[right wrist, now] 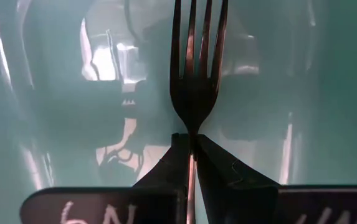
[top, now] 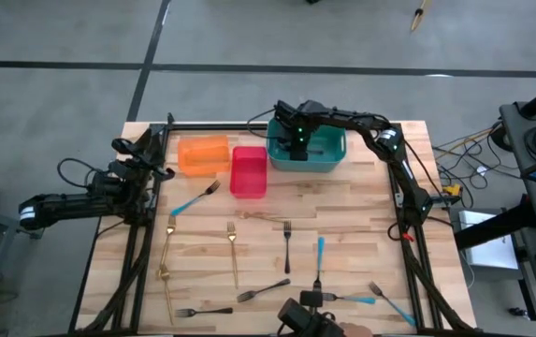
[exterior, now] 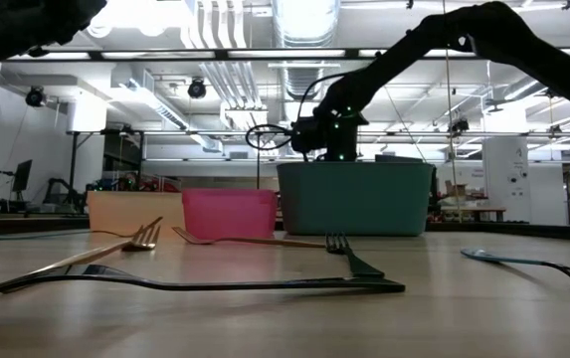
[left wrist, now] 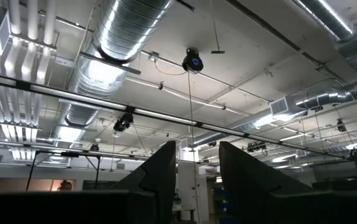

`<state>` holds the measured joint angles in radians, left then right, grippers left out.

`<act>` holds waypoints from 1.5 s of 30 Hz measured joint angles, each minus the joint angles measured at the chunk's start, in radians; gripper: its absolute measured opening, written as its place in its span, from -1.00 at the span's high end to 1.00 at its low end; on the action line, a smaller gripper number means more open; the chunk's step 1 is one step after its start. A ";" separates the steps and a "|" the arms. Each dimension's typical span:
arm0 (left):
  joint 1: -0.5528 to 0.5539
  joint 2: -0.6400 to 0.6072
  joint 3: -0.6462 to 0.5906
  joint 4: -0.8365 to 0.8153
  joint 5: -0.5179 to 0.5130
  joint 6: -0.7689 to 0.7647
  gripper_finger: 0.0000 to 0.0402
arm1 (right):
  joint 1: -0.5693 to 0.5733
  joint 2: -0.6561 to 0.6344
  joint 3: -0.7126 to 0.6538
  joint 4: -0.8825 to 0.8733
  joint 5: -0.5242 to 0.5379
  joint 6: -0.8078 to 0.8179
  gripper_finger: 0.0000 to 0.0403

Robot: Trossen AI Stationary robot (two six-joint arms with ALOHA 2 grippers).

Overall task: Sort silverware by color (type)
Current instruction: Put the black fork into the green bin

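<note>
**Dark fork held over the teal bin, ready to drop**

The dark fork [right wrist: 194, 87] is pinched by its neck between the closed fingers of the right gripper [right wrist: 192, 146], tines pointing away from the wrist, with the inside of the teal bin [top: 331, 161] filling the view behind it. From above, that gripper [top: 297, 140] hangs over the left part of the bin at the far edge of the table [top: 361, 239]. The step in hand looks like the delivery of one dark fork to its bin. The next move calls only for parting the fingers so the fork falls inside, then lifting clear of the bin wall.

Beside the teal bin stand the red bin [top: 248, 171] and the orange bin [top: 203, 154], touching or nearly so. Many forks remain loose on the wood: a blue-handled fork [top: 194, 200] near the red bin, gold forks [top: 233, 251] toward the left, a dark one [top: 287, 245] mid-table, another blue one [top: 320, 255] to its right, and more along the near edge. Sorting is at an early stage by this count.

The left gripper [top: 129, 150] waits at the table's left edge, pointed up at the ceiling, its fingers [left wrist: 159, 174] partly apart and holding nothing.

Nothing blocks the drop. The bin's rim is the only thing to clear on the way out.
</note>
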<state>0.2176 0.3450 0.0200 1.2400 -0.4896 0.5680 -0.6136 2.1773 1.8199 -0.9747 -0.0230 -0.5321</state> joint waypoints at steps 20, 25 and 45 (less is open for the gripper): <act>0.000 0.000 0.000 -0.007 -0.001 -0.019 0.49 | 0.000 0.000 -0.008 0.023 0.026 0.017 0.94; 0.000 0.000 0.000 -0.031 -0.001 -0.035 0.49 | 0.000 0.000 -0.008 0.023 0.026 0.047 0.94; 0.000 0.000 0.000 -0.053 -0.001 -0.053 0.49 | 0.000 0.000 -0.008 0.032 0.051 0.100 0.59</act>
<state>0.2180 0.3454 0.0200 1.1869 -0.4908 0.5148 -0.6132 2.1773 1.8118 -0.9425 0.0278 -0.4317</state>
